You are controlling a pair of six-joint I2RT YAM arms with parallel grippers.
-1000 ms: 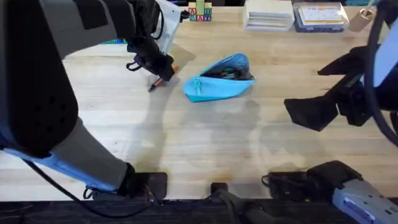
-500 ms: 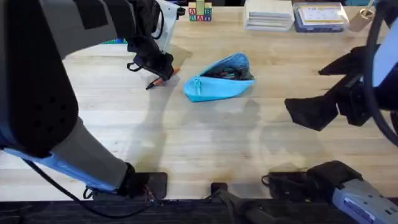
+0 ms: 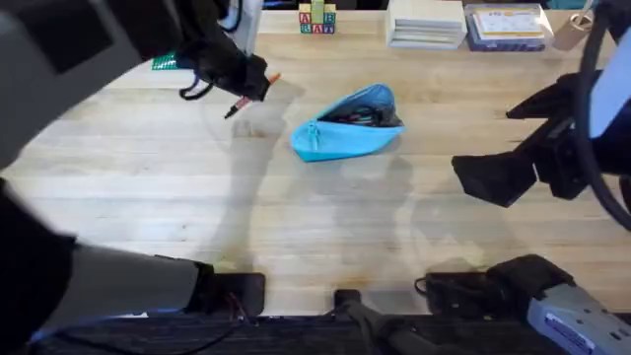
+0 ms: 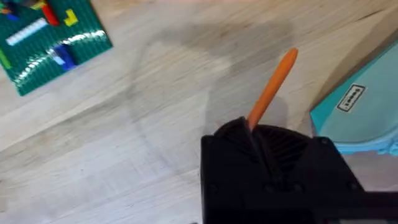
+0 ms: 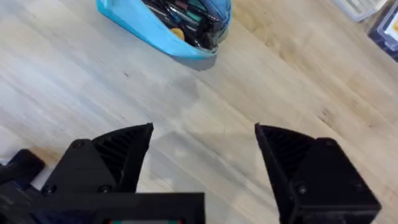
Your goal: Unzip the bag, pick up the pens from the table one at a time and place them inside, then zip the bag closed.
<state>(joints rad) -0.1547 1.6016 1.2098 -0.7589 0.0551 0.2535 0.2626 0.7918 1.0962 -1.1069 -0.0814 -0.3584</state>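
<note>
Lifted now: orange pen (image 3: 251,93) off the table (image 3: 325,217), up and toward the upper left of the overhead frame compared with 1 second ago, when low beside the bag. Means pick-up done, carry to the bag next, by judgement. Left gripper (image 3: 237,81) clenched on the pen, orange shaft (image 4: 272,87) sticking out past the black fingers. Bag (image 3: 347,124) at upper centre, unzipped, mouth gaping, dark contents inside (image 5: 186,18). Right gripper (image 5: 202,162) spread wide, holding nothing, hovering at the right of the frame, well apart from the bag.
</note>
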